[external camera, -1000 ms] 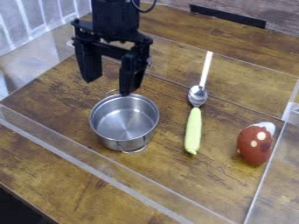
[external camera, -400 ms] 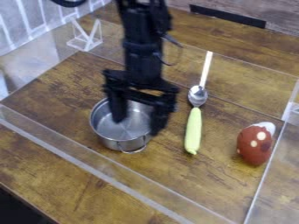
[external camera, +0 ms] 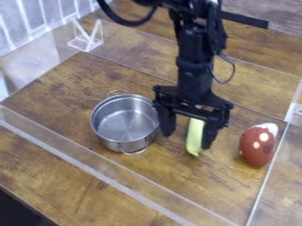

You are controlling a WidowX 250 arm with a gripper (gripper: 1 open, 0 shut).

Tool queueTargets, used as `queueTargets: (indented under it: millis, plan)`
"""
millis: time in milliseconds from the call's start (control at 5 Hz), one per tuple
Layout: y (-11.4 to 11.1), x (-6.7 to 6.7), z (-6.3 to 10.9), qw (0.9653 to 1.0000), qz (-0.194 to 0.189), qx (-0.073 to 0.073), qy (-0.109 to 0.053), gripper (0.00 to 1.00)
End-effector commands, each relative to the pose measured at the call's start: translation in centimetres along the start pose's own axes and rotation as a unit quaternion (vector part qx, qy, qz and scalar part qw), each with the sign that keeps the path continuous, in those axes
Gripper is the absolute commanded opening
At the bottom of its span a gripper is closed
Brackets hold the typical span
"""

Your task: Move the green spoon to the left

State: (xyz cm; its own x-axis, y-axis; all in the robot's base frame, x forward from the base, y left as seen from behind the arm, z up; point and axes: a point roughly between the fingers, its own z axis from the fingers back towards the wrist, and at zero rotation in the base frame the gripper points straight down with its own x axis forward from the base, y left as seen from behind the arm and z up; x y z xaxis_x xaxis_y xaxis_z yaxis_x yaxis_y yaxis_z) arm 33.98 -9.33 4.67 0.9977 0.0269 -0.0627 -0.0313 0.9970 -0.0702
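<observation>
Hanging low now with the black gripper (external camera: 186, 136), jaws spread wide and not clenched on anything, right over the green spoon (external camera: 195, 139)! Seeing only the yellow-green handle between the fingers, with the bowl end hidden behind the gripper; can't tell about contact. Checking the edges: close to the steel pot (external camera: 125, 120) on the picture's left, with only a narrow strip of wood between pot rim and handle. Squeezed on the right too, with the red-brown egg-shaped object (external camera: 256, 147) near, and just past that the pale edge of the clear plastic wall around the table (external camera: 71, 168). Finding the open room below the handle, toward the lower border, and wider still beyond the pot, across bare wood at far left. Now for the changes: gone from above the pot, across to the right and over the spoon. Showing the whole pot again, rim and wire loops included. Matching the earlier view for pot, egg-shaped object and visible handle, all in the same places.
</observation>
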Motion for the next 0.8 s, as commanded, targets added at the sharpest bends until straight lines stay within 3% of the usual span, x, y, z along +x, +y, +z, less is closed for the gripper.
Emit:
queueTargets:
  millis: [0, 200, 600]
  plan:
    - [-1.5, 1.8, 1.0, 0.9991, -0.015, -0.015, -0.037, 1.0]
    - [-1.7, 2.7, 0.8, 0.9977, -0.057, -0.016, -0.034, 1.0]
    - [-1.7, 3.3, 0.7, 0.9913, -0.128, -0.015, -0.025, 1.0]
